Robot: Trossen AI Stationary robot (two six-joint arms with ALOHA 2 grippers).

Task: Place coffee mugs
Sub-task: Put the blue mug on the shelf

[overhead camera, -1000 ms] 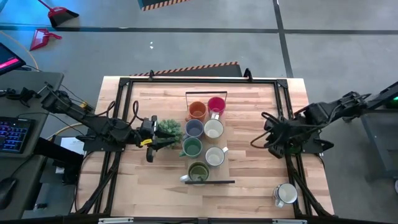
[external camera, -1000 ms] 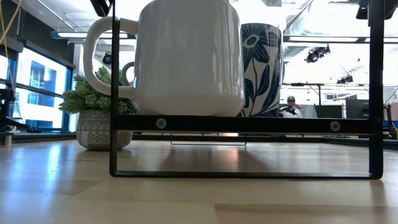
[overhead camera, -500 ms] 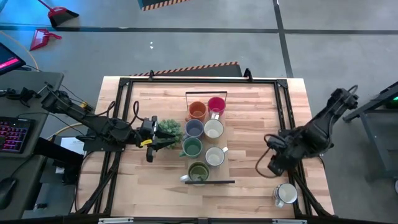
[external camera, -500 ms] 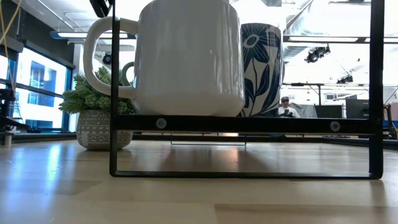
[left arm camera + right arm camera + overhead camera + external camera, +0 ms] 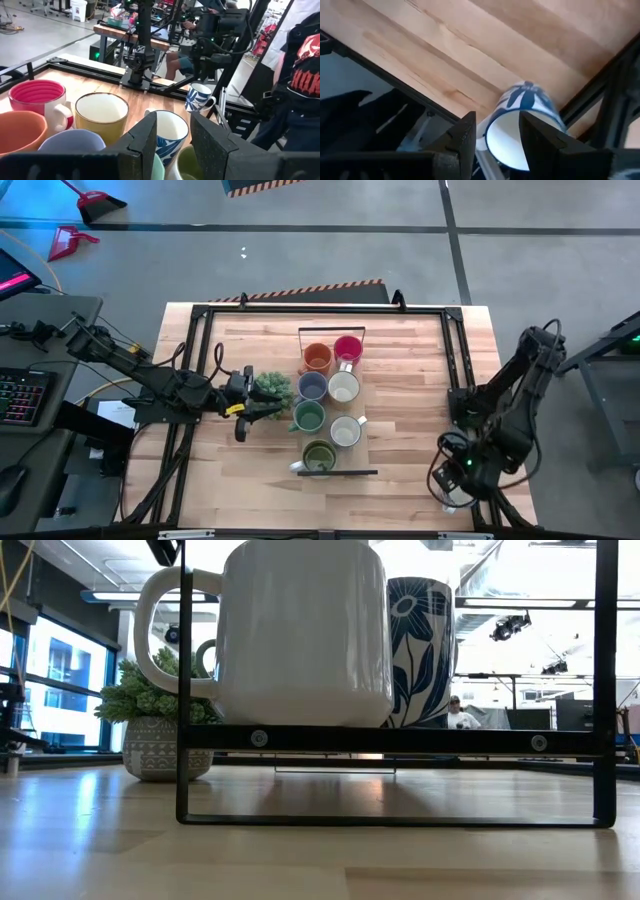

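Seven coffee mugs stand in a black wire rack (image 5: 332,472) at the table's middle: orange (image 5: 317,358), pink (image 5: 347,348), lavender (image 5: 312,386), cream (image 5: 344,387), teal (image 5: 308,416), white (image 5: 345,431) and olive (image 5: 319,455). A white mug with blue flowers (image 5: 522,112) stands alone on its base at the near right corner. My right gripper (image 5: 497,137) hovers open above it, pointing down; in the high view the arm hides the mug. My left gripper (image 5: 175,142) stands still and open left of the rack, nothing between its fingers.
A small potted plant (image 5: 270,388) stands between my left gripper and the rack. A black frame (image 5: 460,360) runs round the table's edges. Bare wood lies between the rack and the right arm. People sit beyond the table in the left wrist view.
My right arm has swung from the middle of the table's right side toward the near edge and now stands over the lone flowered mug. Its gripper has sunk a little, tipped downward and rolled. It has stayed open.
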